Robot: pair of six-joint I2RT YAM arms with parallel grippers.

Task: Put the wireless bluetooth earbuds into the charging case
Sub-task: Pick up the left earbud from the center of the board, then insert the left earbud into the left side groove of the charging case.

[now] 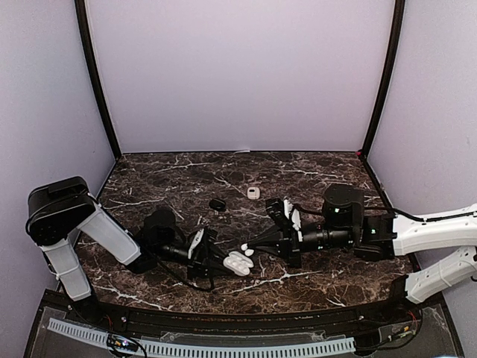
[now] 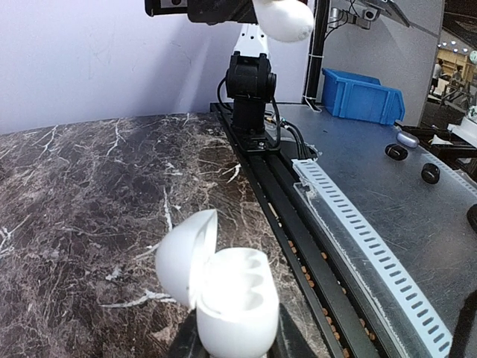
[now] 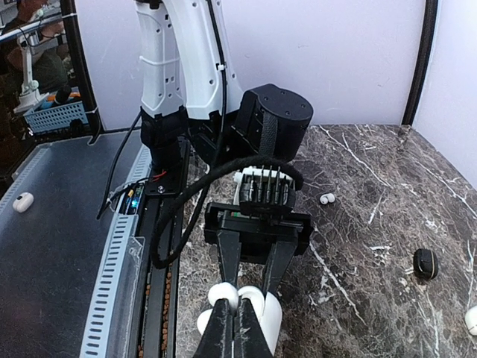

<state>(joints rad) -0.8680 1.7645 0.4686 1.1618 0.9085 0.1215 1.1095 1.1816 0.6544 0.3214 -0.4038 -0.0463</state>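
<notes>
Top external, quick look: clamping open charging case (image 2: 238, 298) btwn left gripper (image 1: 226, 265) fingers; pinching one earbud (image 2: 283, 19) in clenched right gripper (image 3: 238, 319) tips, hovering just over case. Could miss the pocket (tiny, glossy bean) and perch on rim, or squirt out on release. Could shove case askew in left fingers. Leaves 2nd earbud (image 3: 326, 198) loose, well beyond right fingertips.

No writing, label, brand, number or sign can be read in any view. The white charging case (image 2: 231, 298) shows a plain shell. The blue bin (image 2: 361, 95) beyond the edge of the surface (image 2: 74, 186) is too blurred to show any marking.
</notes>
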